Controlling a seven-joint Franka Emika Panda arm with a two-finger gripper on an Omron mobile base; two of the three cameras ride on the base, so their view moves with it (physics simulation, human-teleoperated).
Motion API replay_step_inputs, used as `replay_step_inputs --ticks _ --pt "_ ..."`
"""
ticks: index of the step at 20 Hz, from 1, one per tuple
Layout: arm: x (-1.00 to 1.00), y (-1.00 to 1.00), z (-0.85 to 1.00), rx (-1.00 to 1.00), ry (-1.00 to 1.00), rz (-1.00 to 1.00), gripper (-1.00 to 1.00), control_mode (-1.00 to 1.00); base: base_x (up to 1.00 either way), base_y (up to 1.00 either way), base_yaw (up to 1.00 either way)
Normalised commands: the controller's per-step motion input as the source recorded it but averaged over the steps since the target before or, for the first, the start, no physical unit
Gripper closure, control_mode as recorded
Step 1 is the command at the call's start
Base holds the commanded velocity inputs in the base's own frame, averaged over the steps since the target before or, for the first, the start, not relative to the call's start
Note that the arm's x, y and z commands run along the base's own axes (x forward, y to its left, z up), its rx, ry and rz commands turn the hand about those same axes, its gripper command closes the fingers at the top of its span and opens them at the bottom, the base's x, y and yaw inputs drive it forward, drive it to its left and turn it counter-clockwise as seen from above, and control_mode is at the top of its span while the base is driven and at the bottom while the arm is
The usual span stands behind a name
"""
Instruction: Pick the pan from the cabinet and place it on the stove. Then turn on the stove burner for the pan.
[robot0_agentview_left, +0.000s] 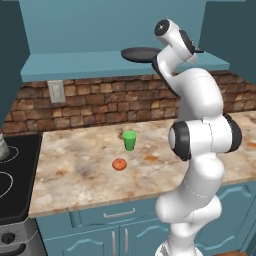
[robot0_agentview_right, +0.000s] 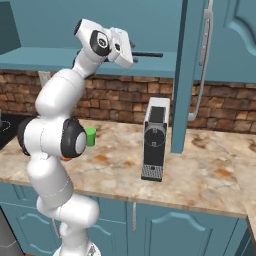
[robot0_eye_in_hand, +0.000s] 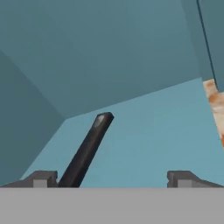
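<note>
The pan (robot0_agentview_left: 137, 54) lies on the open cabinet's shelf (robot0_agentview_left: 75, 62), its round dark body left of my raised hand. Its long black handle (robot0_agentview_right: 148, 54) points right, out past the hand. My gripper (robot0_agentview_right: 131, 50) is up at shelf height and open. In the hand view the handle (robot0_eye_in_hand: 87, 148) runs up between the fingers, close to the left fingertip (robot0_eye_in_hand: 41, 178), with my gripper (robot0_eye_in_hand: 113, 179) untouched by it. The stove (robot0_agentview_left: 15, 170), black glass with white rings, sits at the counter's far left.
The cabinet's open door (robot0_agentview_right: 186, 75) with its bar handle (robot0_agentview_right: 202, 65) hangs right of the hand. A coffee machine (robot0_agentview_right: 155, 137) stands below it. A green cup (robot0_agentview_left: 129, 140) and a small orange item (robot0_agentview_left: 119, 164) rest on the marble counter (robot0_agentview_left: 75, 165).
</note>
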Motion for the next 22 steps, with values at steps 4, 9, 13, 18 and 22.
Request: replay_step_inputs --ticks 4,9,13,18,22 --pt "0.16 0.00 -0.06 0.01 0.02 -0.01 -1.00 -1.00 0.00 0.00 0.00" --pt "0.12 0.00 -0.10 0.02 0.02 -0.01 -1.00 -1.00 0.00 0.00 0.00" --pt "0.13 0.00 -0.08 0.03 0.02 -0.01 -1.00 -1.00 0.00 0.00 0.00" --pt "0.16 0.00 -0.06 0.03 0.02 -0.02 -1.00 -1.00 0.00 0.00 0.00" --pt "0.19 0.00 -0.04 0.03 0.03 -0.01 -1.00 -1.00 0.00 0.00 0.00"
